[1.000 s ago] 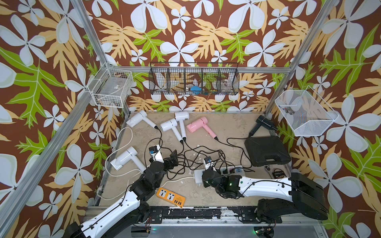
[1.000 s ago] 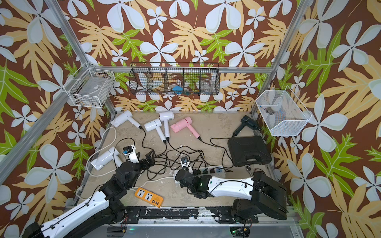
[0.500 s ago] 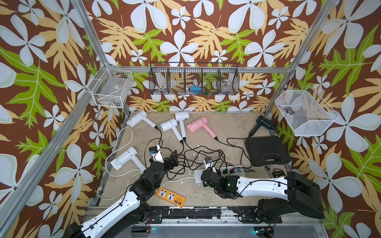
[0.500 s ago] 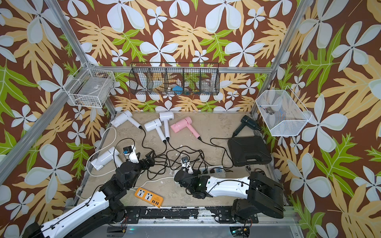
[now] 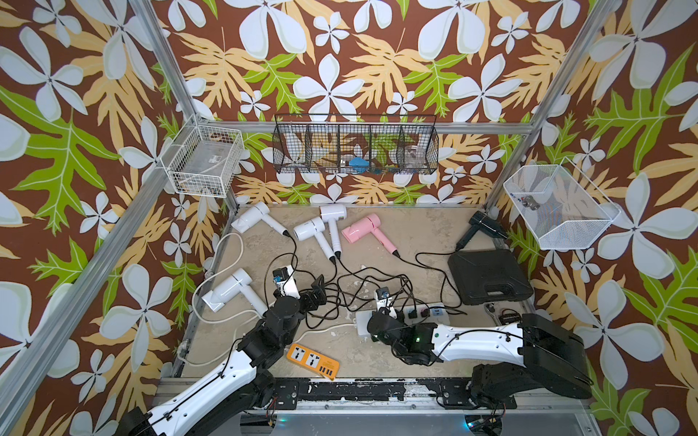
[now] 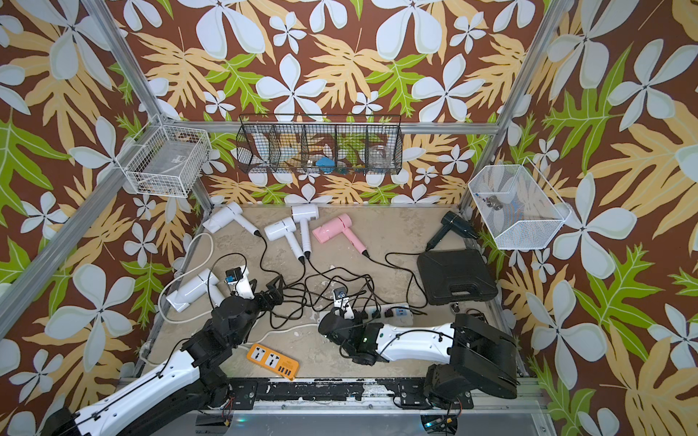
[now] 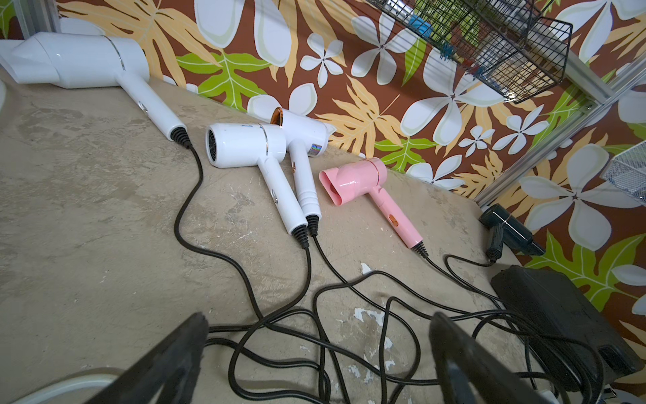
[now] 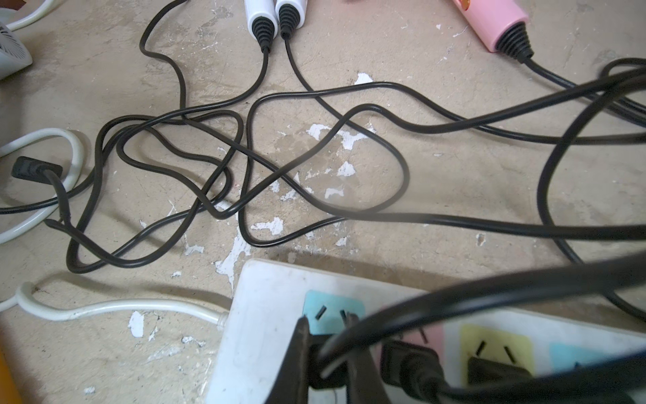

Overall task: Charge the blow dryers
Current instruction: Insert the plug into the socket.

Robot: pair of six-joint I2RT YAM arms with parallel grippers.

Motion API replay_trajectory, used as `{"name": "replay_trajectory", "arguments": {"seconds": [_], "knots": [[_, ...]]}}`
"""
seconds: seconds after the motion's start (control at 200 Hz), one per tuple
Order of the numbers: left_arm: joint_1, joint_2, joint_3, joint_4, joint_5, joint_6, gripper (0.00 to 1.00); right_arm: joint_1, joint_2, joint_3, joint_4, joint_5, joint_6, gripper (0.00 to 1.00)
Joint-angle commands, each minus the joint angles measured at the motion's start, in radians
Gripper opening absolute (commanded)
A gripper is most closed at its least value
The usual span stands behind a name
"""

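- The right gripper point(image 8: 327, 320) has its jaws pinched nearly together on a black plug point(image 8: 323, 367). The plug sits between them over the blue socket point(image 8: 332, 311) at the end of the white power strip point(image 8: 265, 314). Whether its prongs are in cannot be told
- Just beside those jaws, a second plug point(image 8: 409, 363) stands on the pink socket point(image 8: 431, 335) and a third plug point(image 8: 489, 370) on the yellow socket point(image 8: 496, 342)
- A black cord point(image 8: 489, 290) arcs across above the jaws, blurred by closeness
- Ahead of the right jaws a tangle of cords point(image 8: 244, 157) lies on the table point(image 7: 87, 210). Off to one side of them a loose plug point(image 8: 35, 169) rests on a white cable point(image 8: 70, 154)
- The left gripper point(image 7: 318, 318) has its jaws spread as wide as they go and holds nothing. Cords cross the table below the gap between them
- Well ahead of the left jaws, in a row at the far side of the table, lie the long-nosed white dryer point(image 7: 80, 59), the round-ended white dryer point(image 7: 248, 145) touching the gold-rimmed white dryer point(image 7: 304, 129), the pink dryer point(image 7: 356, 178) and, apart from these, the black dryer point(image 7: 507, 227)
- In both top views a sixth white dryer point(image 5: 226, 290) lies beside the left arm, behind its jaws
- The orange power strip point(image 5: 312, 360) lies behind both pairs of jaws, between the arms
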Motion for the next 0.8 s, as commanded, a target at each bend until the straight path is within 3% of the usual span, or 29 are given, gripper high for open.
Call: {"name": "replay_trajectory", "arguments": {"seconds": [0.0, 0.505, 0.796], "knots": [[0.0, -0.002, -0.002, 0.028, 0.003, 0.014, 1.0, 0.016, 0.007, -0.002, -0.049, 0.002, 0.029, 0.0], [0.0, -0.009, -0.004, 0.026, 0.005, 0.014, 1.0, 0.073, 0.062, 0.009, -0.124, 0.04, 0.073, 0.0], [0.0, -0.019, -0.005, 0.022, 0.008, 0.012, 1.0, 0.078, 0.081, 0.016, -0.18, -0.013, 0.093, 0.0]]}}
